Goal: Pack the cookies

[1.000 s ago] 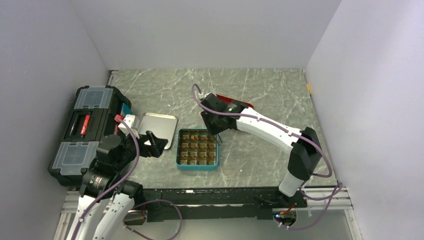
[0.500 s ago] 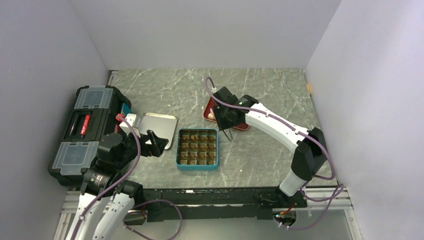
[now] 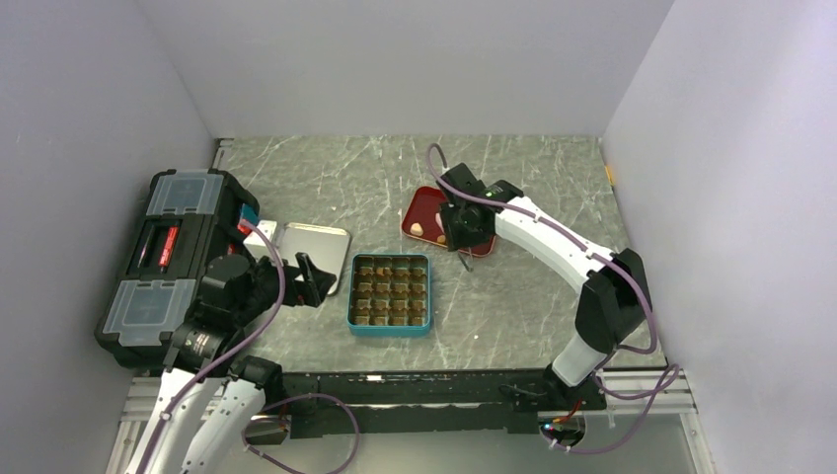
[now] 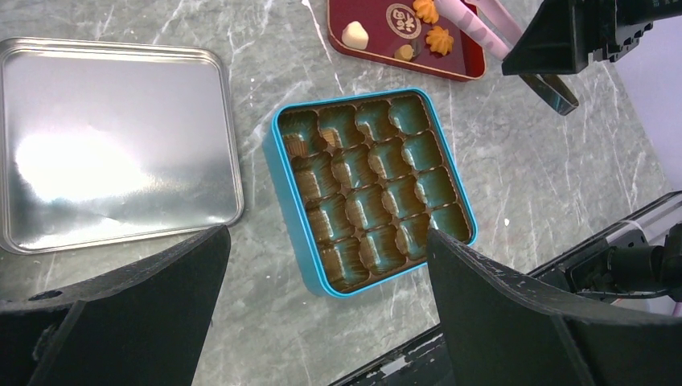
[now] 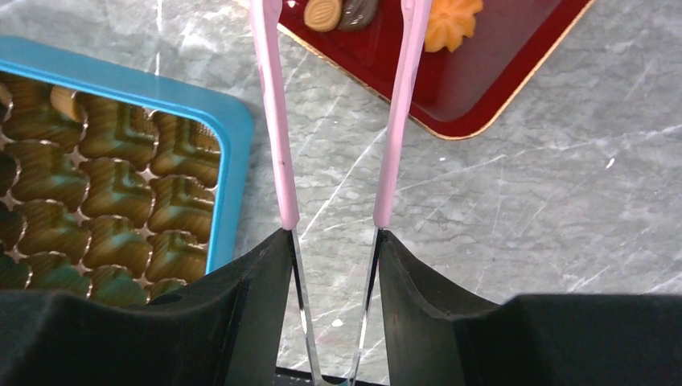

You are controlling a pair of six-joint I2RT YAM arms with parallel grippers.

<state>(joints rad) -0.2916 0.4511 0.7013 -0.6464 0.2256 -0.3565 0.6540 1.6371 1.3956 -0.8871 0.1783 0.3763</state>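
The teal tin point(image 4: 277, 161) sits open with its brown cells showing. They look empty, though one cell near the rim may hold a small tan piece; I can't be sure. Its silver lid point(image 4: 112, 145) lies just to the tin's left, out of the way so the cells can be filled. Farther left of the tin stands a black toolbox point(image 3: 168, 257).

The cookies point(image 4: 439, 38) are all on a red tray point(image 4: 462, 56) just beyond the tin's far right corner: two orange flowers, a cream lump and a few tiny pieces.

The right gripper point(image 5: 334, 241) is clamped on the pink tongs point(image 5: 273, 121). It squeezes them low on their arms, so the tips stand apart over the tray's near edge with nothing between them. My guess is they are lining up to pinch a piece.

The left gripper point(image 4: 328, 237) hovers left of the tin, fingers spread wide, holding nothing.

The red tray's floor has a round printed emblem, but I can't read it. I can make out no other writing.
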